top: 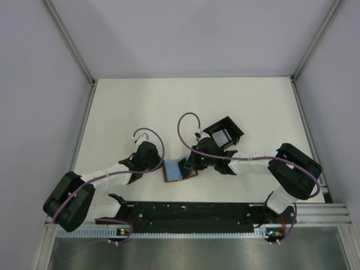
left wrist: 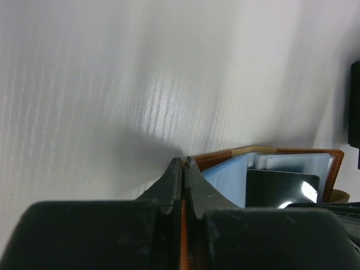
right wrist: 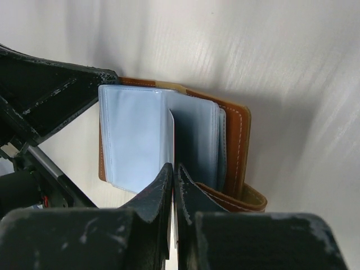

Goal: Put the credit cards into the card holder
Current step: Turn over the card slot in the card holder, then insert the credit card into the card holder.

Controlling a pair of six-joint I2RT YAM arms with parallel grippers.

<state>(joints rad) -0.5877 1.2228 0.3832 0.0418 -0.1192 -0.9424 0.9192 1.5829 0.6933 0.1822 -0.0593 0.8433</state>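
The card holder (top: 175, 173) lies open on the white table between my two arms, brown leather outside and clear bluish sleeves inside. My left gripper (top: 162, 167) (left wrist: 184, 163) is shut on the leather edge of its left cover (left wrist: 225, 160). My right gripper (top: 190, 164) (right wrist: 173, 167) is shut on a thin black sheet (right wrist: 171, 135) standing upright at the spine of the holder (right wrist: 233, 140). I cannot tell whether this sheet is a credit card or a sleeve leaf. A pale card (top: 220, 136) lies in the black slotted box.
The black slotted box (top: 225, 134) sits just behind the right gripper, tilted on the table. A black rail (top: 191, 212) runs along the near edge between the arm bases. Grey walls close in the table on three sides.
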